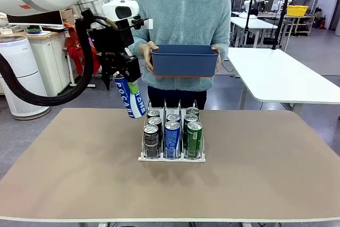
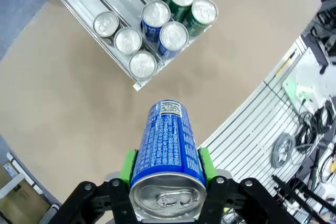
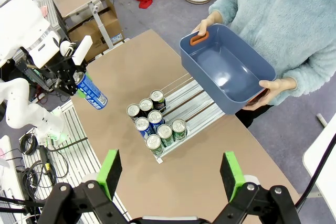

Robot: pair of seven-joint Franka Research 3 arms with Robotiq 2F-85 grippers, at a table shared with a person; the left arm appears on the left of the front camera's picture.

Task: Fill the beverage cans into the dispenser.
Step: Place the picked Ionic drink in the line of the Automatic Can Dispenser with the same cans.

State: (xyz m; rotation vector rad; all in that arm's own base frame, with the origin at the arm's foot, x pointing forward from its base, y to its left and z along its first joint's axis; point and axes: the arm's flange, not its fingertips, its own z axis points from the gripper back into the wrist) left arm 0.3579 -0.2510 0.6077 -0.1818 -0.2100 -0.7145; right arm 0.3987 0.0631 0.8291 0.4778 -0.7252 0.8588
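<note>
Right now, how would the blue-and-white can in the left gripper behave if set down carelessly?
The blue-and-white can hangs tilted in the left gripper, so it might tip on landing. Being round and smooth, it would likely roll across the table.

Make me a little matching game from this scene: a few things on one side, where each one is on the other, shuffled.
Things:
1. blue-and-white can
2. dark blue bin
3. dispenser
4. right pincer

Places or states:
A. standing on the table, cans in its lanes
B. open, holding nothing, above the table
C. clamped in the left pincer, above the table
D. held in the person's two hands at the far side

Pairs: 1-C, 2-D, 3-A, 4-B
</note>
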